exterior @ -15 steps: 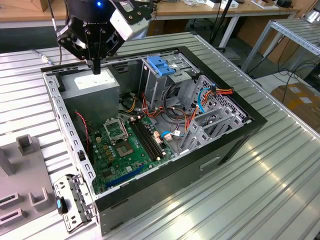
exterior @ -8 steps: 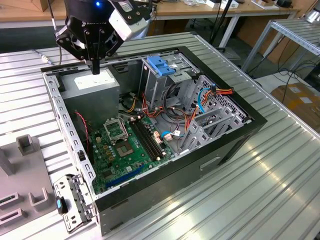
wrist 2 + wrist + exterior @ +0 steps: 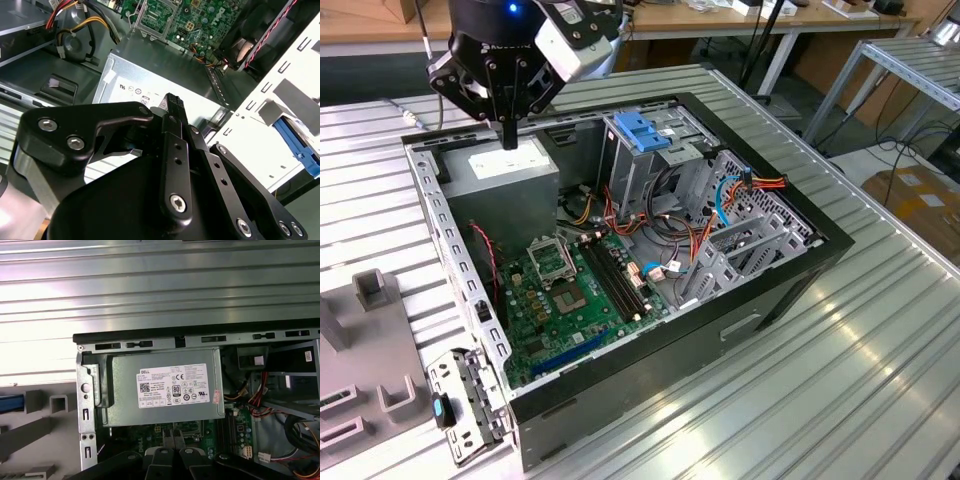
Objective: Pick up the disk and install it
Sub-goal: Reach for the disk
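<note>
We see the tool [image 3: 510,138] with its fingers pressed together and nothing between them. It hangs just above the grey power supply box [image 3: 505,175] inside the open computer case [image 3: 800,215]. The disk [image 3: 10,402] shows as a blue rail in the grey holder [image 3: 50,402] on the worktop [image 3: 860,360]. It sits outside the case, well apart from the tool.

A big silver table [image 3: 860,380] with long grooves shines in the light. In the exterior view a wooden bench [image 3: 710,22] stands at twelve o'clock, a metal shelf [image 3: 908,62] at two o'clock, and a brown box [image 3: 920,200] on the floor [image 3: 848,142] at three o'clock.
</note>
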### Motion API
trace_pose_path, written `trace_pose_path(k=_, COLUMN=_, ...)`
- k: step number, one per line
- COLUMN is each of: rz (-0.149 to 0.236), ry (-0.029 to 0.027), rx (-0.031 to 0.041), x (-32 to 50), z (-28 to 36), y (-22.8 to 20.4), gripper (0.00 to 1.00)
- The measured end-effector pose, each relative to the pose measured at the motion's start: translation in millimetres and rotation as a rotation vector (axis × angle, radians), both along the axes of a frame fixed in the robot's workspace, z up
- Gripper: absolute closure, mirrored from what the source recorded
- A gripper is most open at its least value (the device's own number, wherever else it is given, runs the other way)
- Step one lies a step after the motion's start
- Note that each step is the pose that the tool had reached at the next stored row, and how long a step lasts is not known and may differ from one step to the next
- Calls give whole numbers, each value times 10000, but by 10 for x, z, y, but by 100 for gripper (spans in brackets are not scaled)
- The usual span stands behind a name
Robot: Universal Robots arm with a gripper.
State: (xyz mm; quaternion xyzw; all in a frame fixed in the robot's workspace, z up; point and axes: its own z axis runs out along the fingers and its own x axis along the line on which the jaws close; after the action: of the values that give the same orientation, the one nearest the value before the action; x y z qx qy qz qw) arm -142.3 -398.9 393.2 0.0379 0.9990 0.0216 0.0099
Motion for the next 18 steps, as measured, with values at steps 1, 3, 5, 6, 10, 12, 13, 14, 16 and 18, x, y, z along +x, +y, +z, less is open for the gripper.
trace_pose_path(k=1, rz=0, ry=0, rx=-1, x=-2, z=0, y=0, gripper=89)
trace_pose_path(k=3, rz=0, ry=1, rx=0, x=-7, z=0, y=0, gripper=89)
trace_pose_path(k=5, rz=0, ry=3, rx=-1, x=-13, z=0, y=0, gripper=89)
trace_pose_path(k=6, rz=0, ry=4, rx=0, x=-17, z=0, y=0, gripper=89)
trace_pose_path(k=10, rz=0, ry=6, rx=0, x=-28, z=0, y=0, gripper=89)
trace_pose_path(k=12, rz=0, ry=7, rx=0, x=-32, z=0, y=0, gripper=89)
trace_pose_path(k=13, rz=0, ry=7, rx=0, x=-34, z=0, y=0, gripper=89)
trace_pose_path(k=14, rz=0, ry=8, rx=0, x=-36, z=0, y=0, gripper=89)
trace_pose_path(k=16, rz=0, ry=9, rx=0, x=-41, z=0, y=0, gripper=89)
trace_pose_path(k=18, rz=0, ry=10, rx=0, x=-47, z=0, y=0, gripper=89)
